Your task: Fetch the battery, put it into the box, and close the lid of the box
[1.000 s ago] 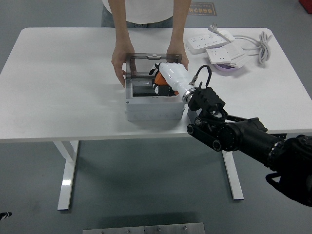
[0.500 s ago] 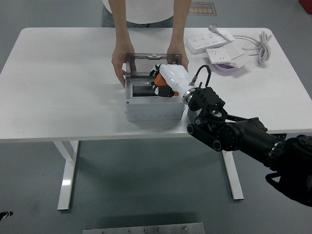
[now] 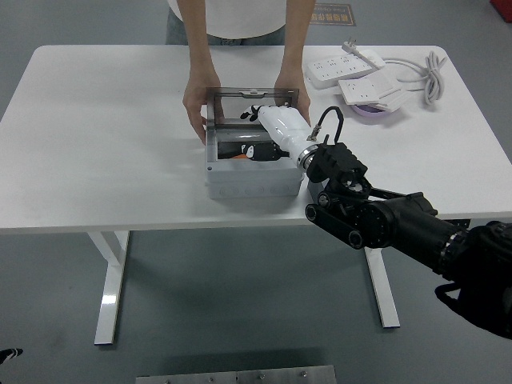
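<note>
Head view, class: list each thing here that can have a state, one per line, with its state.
Box: open, steadied at both sides by a person's hands.
Lid: raised, upright at the box's far edge.
Right hand: reaching down into the box; grip hidden.
Power strips: lying unplugged at the far right.

No readable txt: floor sign at top edge has red chars, too small/blurred to make out; nothing legible on box, power strips or the robot's arm.
</note>
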You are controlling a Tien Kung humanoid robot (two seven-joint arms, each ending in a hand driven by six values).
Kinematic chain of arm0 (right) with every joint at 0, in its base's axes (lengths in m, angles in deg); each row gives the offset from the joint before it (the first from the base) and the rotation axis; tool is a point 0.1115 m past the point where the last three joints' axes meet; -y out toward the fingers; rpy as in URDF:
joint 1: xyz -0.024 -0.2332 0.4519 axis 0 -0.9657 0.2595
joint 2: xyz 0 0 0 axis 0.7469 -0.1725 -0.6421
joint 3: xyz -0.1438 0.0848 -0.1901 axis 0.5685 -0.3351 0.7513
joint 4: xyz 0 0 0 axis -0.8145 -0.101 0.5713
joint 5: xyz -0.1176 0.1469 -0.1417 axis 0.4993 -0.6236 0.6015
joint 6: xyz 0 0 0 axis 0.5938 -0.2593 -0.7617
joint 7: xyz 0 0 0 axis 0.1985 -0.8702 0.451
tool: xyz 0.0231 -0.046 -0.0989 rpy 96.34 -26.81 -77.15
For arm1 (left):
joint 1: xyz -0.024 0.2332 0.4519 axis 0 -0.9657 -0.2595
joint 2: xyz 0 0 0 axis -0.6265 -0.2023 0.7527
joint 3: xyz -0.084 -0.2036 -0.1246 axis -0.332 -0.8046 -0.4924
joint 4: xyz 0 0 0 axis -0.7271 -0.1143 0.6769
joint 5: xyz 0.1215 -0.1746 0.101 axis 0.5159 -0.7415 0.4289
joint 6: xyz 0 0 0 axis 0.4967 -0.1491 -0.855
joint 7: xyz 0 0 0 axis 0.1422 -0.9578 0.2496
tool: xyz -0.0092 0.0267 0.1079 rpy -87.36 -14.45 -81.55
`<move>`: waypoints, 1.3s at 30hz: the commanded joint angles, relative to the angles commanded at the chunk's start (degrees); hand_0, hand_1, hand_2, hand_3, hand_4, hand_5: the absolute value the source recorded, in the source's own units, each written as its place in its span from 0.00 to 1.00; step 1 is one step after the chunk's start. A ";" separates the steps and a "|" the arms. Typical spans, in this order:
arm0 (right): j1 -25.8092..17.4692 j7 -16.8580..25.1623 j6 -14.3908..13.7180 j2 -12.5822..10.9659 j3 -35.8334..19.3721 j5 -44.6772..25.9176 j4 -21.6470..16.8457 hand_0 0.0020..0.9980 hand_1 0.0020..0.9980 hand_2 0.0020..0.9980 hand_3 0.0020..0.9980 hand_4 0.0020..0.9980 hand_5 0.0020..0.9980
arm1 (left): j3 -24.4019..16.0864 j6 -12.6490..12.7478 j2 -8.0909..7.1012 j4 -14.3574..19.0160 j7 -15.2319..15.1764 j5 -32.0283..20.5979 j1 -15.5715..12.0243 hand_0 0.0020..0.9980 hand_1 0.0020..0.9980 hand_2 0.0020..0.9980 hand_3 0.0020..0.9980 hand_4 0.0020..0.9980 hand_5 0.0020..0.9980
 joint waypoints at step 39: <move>4.45 -2.24 6.55 0.00 -9.18 -1.70 -6.62 0.78 0.69 0.69 0.72 0.94 1.00 | 2.54 1.69 -0.59 -0.16 0.00 -4.05 -2.41 0.86 0.91 0.85 0.86 0.91 0.86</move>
